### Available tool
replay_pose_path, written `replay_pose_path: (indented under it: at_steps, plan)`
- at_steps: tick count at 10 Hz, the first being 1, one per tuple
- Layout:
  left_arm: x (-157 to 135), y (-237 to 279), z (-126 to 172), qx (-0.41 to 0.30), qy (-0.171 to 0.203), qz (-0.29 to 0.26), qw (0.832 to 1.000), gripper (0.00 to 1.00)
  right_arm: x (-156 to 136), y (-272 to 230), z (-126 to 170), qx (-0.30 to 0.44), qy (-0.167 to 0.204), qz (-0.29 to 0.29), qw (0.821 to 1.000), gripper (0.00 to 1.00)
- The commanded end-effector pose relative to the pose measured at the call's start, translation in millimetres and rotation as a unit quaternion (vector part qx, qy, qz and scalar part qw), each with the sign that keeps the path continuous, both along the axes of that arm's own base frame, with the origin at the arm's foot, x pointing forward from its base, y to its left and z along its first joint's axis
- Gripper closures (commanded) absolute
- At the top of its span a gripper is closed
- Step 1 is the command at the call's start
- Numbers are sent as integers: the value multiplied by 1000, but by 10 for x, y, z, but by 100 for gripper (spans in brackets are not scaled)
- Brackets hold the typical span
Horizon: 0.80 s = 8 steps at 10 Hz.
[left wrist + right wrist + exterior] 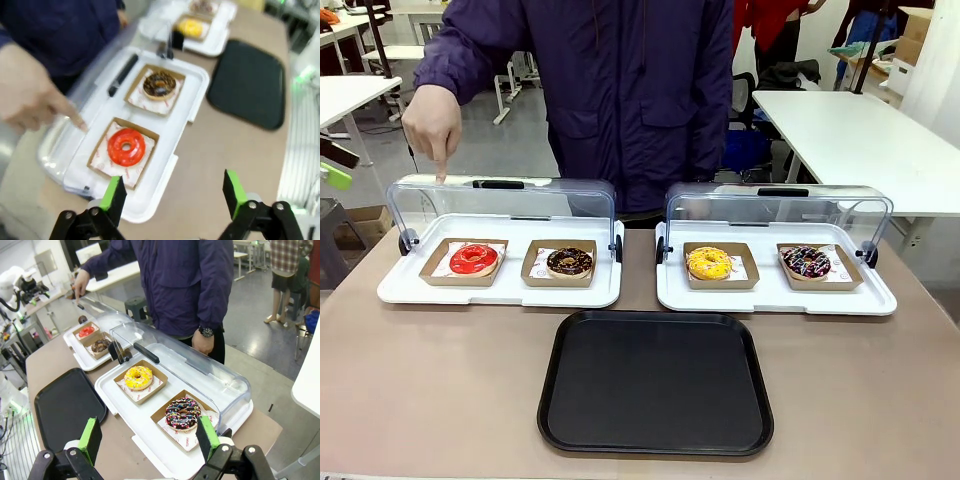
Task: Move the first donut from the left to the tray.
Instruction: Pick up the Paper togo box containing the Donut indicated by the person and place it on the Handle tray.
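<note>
Left hand point(175, 196), seemingly near red donut point(126, 146)

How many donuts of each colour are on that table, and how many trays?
Red-iced donut: 1
Chocolate-iced donut: 1
Yellow-iced donut: 1
Sprinkled chocolate donut: 1
White trays with clear lids: 2
Black tray: 1
Total: 7

left gripper point(175, 192): raised on the near left side, angled down toward the right; jaws spread wide, nothing between them
right gripper point(149, 434): raised on the near right side, tilted down and toward the left; jaws wide apart, nothing held
</note>
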<state>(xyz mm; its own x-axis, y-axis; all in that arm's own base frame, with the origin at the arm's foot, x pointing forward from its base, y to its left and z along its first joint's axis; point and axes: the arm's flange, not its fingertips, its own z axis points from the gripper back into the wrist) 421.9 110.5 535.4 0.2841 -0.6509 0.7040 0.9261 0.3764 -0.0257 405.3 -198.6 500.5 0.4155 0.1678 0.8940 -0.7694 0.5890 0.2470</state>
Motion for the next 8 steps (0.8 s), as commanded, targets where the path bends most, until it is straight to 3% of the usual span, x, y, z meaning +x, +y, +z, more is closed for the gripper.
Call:
replay_pose_path:
  at_steps: [1,4,7,8]
  plan:
    - [52,-205,-40,88,-25,-62,994,0,-9,23,1,4,-10,0,1000,0]
    - [81,-602,-399,214,-75,-155,961,0,-9,23,1,4,-10,0,1000,0]
    - [340,-815,-952,273,-73,-151,947,0,-9,23,1,4,-10,0,1000,0]
    - [454,-846,-1139,291,-88,-140,942,0,-9,23,1,4,-10,0,1000,0]
